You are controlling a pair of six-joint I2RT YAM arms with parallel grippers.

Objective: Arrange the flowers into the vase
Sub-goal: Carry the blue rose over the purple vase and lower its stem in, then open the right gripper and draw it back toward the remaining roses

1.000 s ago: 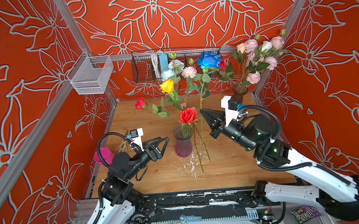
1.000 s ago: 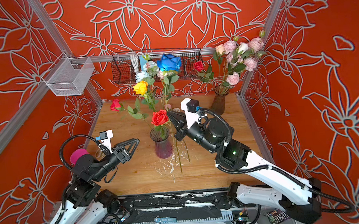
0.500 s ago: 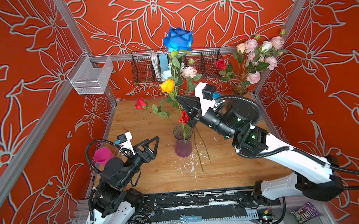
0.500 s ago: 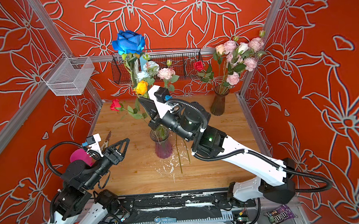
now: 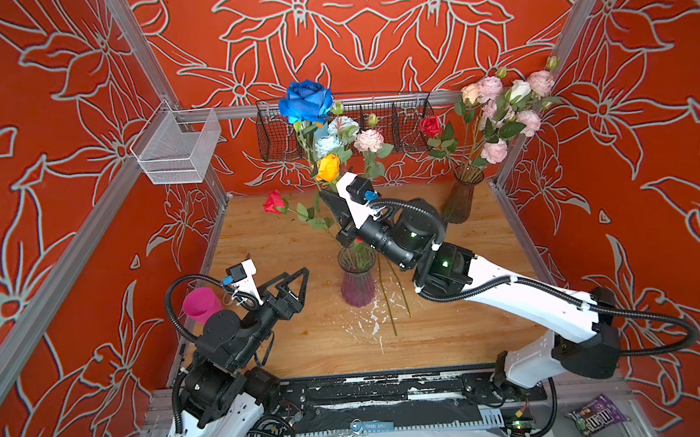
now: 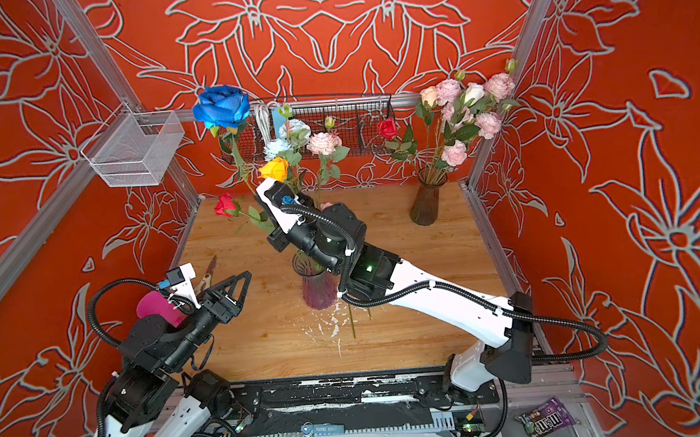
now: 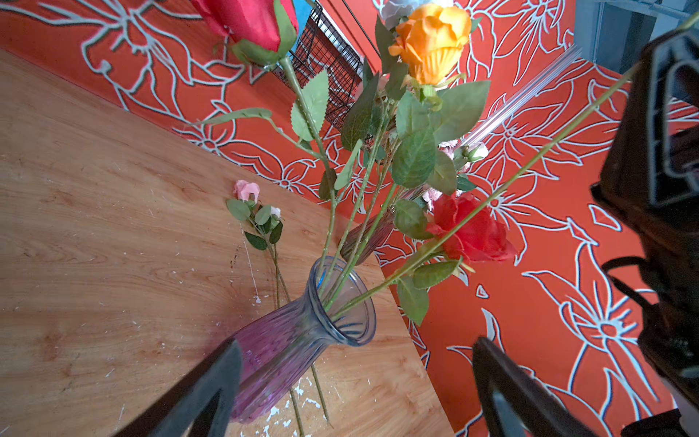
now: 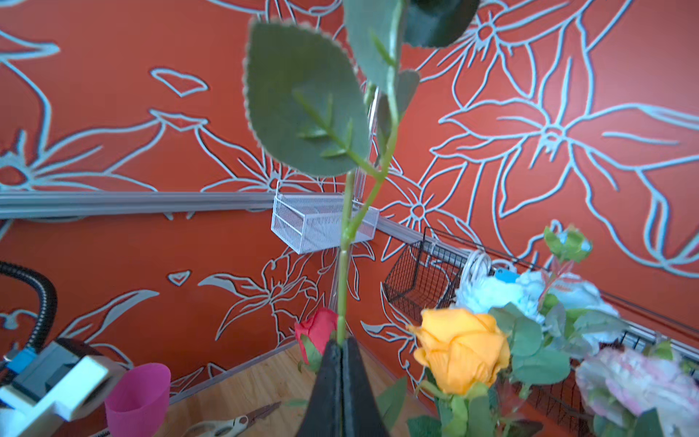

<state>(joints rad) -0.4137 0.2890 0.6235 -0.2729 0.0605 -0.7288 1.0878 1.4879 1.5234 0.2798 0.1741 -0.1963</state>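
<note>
R claw (image 8: 342, 344) carried blue rose (image 5: 306, 101) further left.

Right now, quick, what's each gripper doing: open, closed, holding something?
Left gripper: open, holding nothing.
Right gripper: closed on the stem of the blue rose.

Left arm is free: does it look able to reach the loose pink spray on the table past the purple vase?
Probably not straight on: the purple vase stands between the open left gripper and the loose pink spray, and the right arm hangs over it. It would need to go round.
</note>
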